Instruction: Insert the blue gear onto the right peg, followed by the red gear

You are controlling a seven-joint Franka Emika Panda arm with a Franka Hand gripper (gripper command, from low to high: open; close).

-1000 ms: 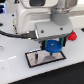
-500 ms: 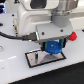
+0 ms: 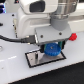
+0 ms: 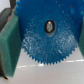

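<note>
1. Claw (image 3: pixel 51 46) pinching the blue gear (image 3: pixel 52 50): in the wrist view the gear (image 4: pixel 47 32) fills the space between the two teal finger pads (image 4: pixel 10 40), its toothed rim against them and its centre hole facing the camera.
2. Gear hangs low over the grey plate (image 3: pixel 46 58), towards the plate's end nearer the red gear (image 3: pixel 73 36). Whether it is already on the right peg cannot be told; the gear and the arm hide the peg in the exterior view, and the wrist view shows only its tip through the centre hole.
3. Main risk, as I judge it: the hole and the pin not lining up. If the hole sits off-centre from the pin, the hub face would land on the pin tip, and a downward push could tilt the gear in the pads or jam it.
4. Second risk: letting go too soon. If the gear is only partly down the pin, or cocked, spreading the pads could leave it leaning or let it slide off onto the plate.
5. Third risk: the toothed rim gives the pads little flat contact, so the gear might turn or slip under side load.
6. Red gear lies on the white tabletop (image 3: pixel 15 70), well apart from the plate and close to the arm's body; a wide swing of the arm could knock it away.
</note>
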